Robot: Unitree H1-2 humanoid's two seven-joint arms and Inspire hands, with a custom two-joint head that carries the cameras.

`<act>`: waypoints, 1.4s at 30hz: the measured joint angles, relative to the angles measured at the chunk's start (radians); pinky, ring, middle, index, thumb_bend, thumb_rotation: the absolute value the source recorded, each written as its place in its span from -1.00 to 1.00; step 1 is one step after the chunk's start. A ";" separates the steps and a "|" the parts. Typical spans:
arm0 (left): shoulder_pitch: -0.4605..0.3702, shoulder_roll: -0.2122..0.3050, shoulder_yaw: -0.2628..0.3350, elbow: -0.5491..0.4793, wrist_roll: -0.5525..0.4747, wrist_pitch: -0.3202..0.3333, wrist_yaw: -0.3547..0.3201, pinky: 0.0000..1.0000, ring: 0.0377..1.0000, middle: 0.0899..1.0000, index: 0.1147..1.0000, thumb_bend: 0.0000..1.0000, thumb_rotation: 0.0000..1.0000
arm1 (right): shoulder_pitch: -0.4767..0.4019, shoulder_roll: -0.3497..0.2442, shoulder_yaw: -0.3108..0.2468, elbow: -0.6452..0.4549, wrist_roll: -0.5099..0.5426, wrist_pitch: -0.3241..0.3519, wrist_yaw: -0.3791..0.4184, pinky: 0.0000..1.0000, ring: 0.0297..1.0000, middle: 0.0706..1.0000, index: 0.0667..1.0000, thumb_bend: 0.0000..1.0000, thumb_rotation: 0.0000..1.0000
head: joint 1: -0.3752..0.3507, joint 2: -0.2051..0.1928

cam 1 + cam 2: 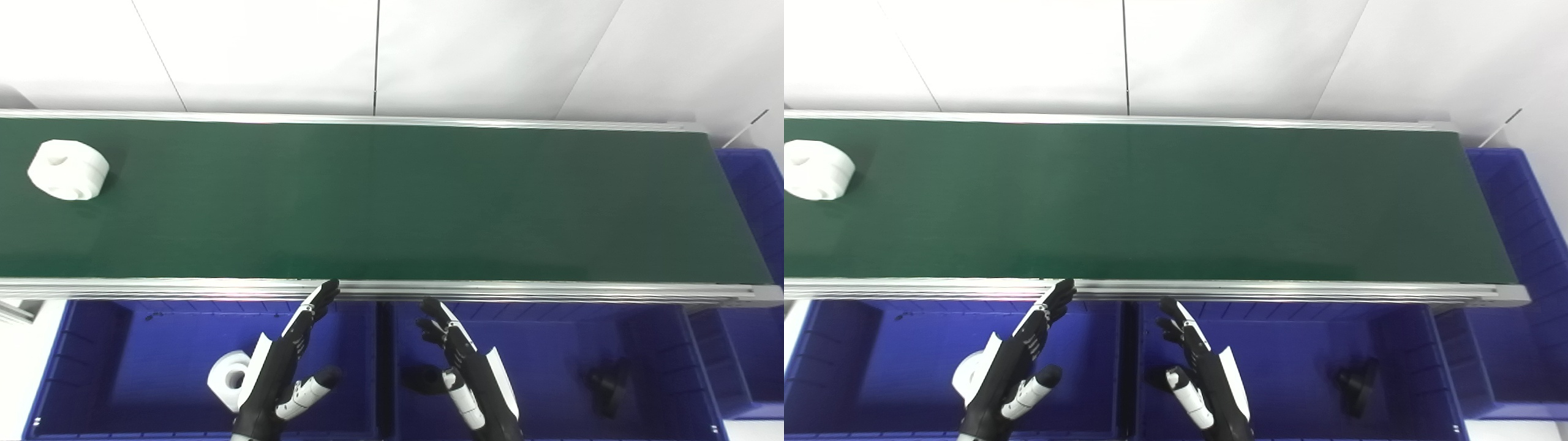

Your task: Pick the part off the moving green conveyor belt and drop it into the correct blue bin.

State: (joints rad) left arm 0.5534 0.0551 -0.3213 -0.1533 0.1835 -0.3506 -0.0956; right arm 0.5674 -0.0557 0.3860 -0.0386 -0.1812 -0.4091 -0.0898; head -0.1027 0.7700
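White part [67, 169], round and chunky with a hole in its top, sits on the green belt [392, 202] way over at the left end. It lies closer to the far edge of the belt than to the near edge. Nothing is touching it.

Both hands are down low, on the near side of the belt, well apart from the white part. The left hand [282, 373] hangs over the left blue bin [92, 367]. Its fingers [315, 306] are spread apart and point up toward the silver rail [490, 289] of the belt, and the tips reach just to that rail. It holds nothing. The white part is far off to the left of this hand and up across the belt.

The right hand [468, 367] hangs over the middle blue bin [539, 367]. Its fingers are apart too and a little bent, and it holds nothing. It is even farther from the white part than the left hand is.

Inside the left blue bin lies another white ring piece [228, 378], partly hidden behind the left hand. Inside the middle blue bin lies a small black piece [609, 383], over on the right side. One more blue bin [756, 184] stands at the right end of the belt.
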 measured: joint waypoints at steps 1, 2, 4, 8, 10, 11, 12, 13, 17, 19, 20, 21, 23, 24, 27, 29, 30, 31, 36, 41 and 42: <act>0.000 0.000 0.000 0.000 -0.001 0.000 0.000 0.90 0.89 0.84 0.81 0.40 0.69 | 0.000 0.000 0.000 0.000 0.000 0.000 0.000 0.69 0.74 0.83 0.83 0.56 1.00 | 0.000 0.000; 0.000 0.000 0.000 0.000 -0.002 0.000 0.000 0.90 0.88 0.84 0.81 0.38 0.69 | 0.000 0.000 0.000 0.000 0.000 0.000 0.000 0.70 0.74 0.83 0.83 0.57 0.99 | 0.000 0.000; 0.000 0.000 0.000 0.000 -0.002 0.000 0.000 0.89 0.88 0.84 0.82 0.37 0.69 | 0.000 0.000 0.002 0.000 0.001 0.000 0.000 0.70 0.74 0.83 0.83 0.56 0.98 | 0.000 0.000; 0.000 0.001 0.000 -0.001 -0.001 0.000 0.000 0.89 0.89 0.84 0.81 0.41 0.71 | 0.000 0.000 0.002 0.001 0.004 0.000 0.000 0.70 0.74 0.83 0.83 0.57 0.99 | 0.000 0.000; 0.000 0.001 0.000 -0.003 0.000 0.000 0.000 0.90 0.89 0.84 0.81 0.40 0.72 | 0.000 0.000 0.002 0.001 0.002 0.000 0.000 0.69 0.73 0.83 0.83 0.57 1.00 | 0.000 0.000; 0.000 0.001 0.000 -0.003 0.000 0.000 0.000 0.90 0.89 0.83 0.81 0.41 0.72 | 0.000 0.000 0.002 0.001 0.002 0.000 0.000 0.68 0.73 0.83 0.83 0.56 1.00 | -0.002 0.000; 0.000 0.001 0.000 -0.004 0.000 0.000 0.000 0.90 0.89 0.83 0.81 0.41 0.72 | 0.000 0.000 0.002 0.001 0.001 0.000 0.000 0.68 0.73 0.83 0.83 0.56 1.00 | -0.002 0.000; 0.000 0.001 0.000 -0.004 0.000 0.000 0.000 0.90 0.89 0.83 0.81 0.41 0.72 | 0.000 0.000 0.002 0.001 0.001 0.000 0.000 0.68 0.73 0.83 0.83 0.56 1.00 | -0.002 0.002; 0.000 0.001 0.000 -0.005 0.000 0.001 0.000 0.90 0.88 0.83 0.82 0.41 0.72 | 0.000 0.000 0.002 0.001 0.003 0.000 0.000 0.69 0.73 0.83 0.82 0.57 0.98 | -0.005 0.000; 0.000 0.001 0.000 -0.004 0.000 0.000 0.000 0.89 0.87 0.83 0.81 0.41 0.71 | 0.000 0.000 0.001 0.001 0.005 0.000 0.001 0.69 0.73 0.82 0.82 0.59 0.98 | -0.005 -0.002; 0.000 0.001 0.000 -0.004 0.000 0.000 0.000 0.90 0.88 0.84 0.81 0.41 0.71 | 0.000 0.000 0.001 0.001 0.006 0.000 0.001 0.68 0.73 0.82 0.82 0.59 0.98 | 0.000 -0.003; 0.000 0.001 -0.001 -0.003 0.000 0.000 0.000 0.91 0.88 0.84 0.81 0.41 0.71 | 0.000 0.000 0.000 0.001 0.007 0.000 0.001 0.68 0.73 0.82 0.82 0.59 0.98 | 0.000 -0.005; 0.000 0.001 -0.001 -0.003 0.000 0.000 0.000 0.91 0.89 0.84 0.81 0.42 0.71 | -0.001 0.000 -0.003 0.001 0.007 0.000 0.002 0.68 0.72 0.82 0.81 0.59 0.99 | 0.002 -0.005; 0.000 0.001 -0.002 -0.003 0.000 0.000 0.000 0.91 0.89 0.84 0.81 0.42 0.71 | -0.001 0.000 -0.004 0.001 0.007 0.000 0.002 0.67 0.72 0.82 0.81 0.58 0.98 | 0.003 -0.005; 0.000 0.000 -0.002 -0.003 0.001 0.000 0.000 0.90 0.89 0.83 0.81 0.43 0.71 | -0.001 0.000 -0.004 0.001 0.004 0.000 0.000 0.64 0.70 0.82 0.81 0.56 0.99 | 0.003 -0.005; 0.000 0.000 -0.002 -0.003 0.001 0.000 0.000 0.91 0.89 0.84 0.81 0.42 0.70 | -0.001 -0.001 -0.003 0.001 0.003 0.000 -0.001 0.65 0.71 0.82 0.81 0.57 0.98 | 0.000 -0.005; 0.000 0.000 -0.002 -0.003 0.001 0.000 0.000 0.91 0.89 0.84 0.81 0.42 0.69 | -0.001 -0.001 -0.002 0.002 0.003 0.000 -0.001 0.65 0.70 0.82 0.81 0.57 0.97 | 0.000 -0.005; 0.000 0.000 -0.001 -0.003 0.001 0.000 0.000 0.90 0.89 0.84 0.81 0.41 0.69 | -0.001 0.000 -0.002 0.003 0.003 0.000 -0.001 0.66 0.70 0.82 0.80 0.58 0.97 | 0.000 -0.005; 0.000 0.000 -0.001 -0.001 -0.003 0.000 0.000 0.90 0.88 0.85 0.83 0.43 0.68 | -0.001 0.000 -0.002 0.003 0.003 0.000 -0.001 0.66 0.70 0.81 0.80 0.57 0.97 | 0.000 -0.003; 0.000 0.000 -0.001 -0.001 -0.003 0.000 0.000 0.89 0.86 0.84 0.83 0.44 0.68 | -0.001 0.000 0.000 0.003 0.004 0.000 -0.001 0.67 0.71 0.81 0.81 0.57 0.96 | 0.002 -0.005; 0.000 0.000 -0.001 -0.001 -0.003 0.000 0.000 0.88 0.86 0.84 0.82 0.44 0.68 | -0.001 0.001 0.000 0.003 0.004 0.000 -0.001 0.67 0.71 0.81 0.81 0.57 0.96 | 0.003 -0.006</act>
State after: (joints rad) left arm 0.5537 0.0552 -0.3225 -0.1541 0.1804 -0.3506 -0.0956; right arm 0.5663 -0.0552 0.3855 -0.0353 -0.1776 -0.4091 -0.0910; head -0.0997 0.7639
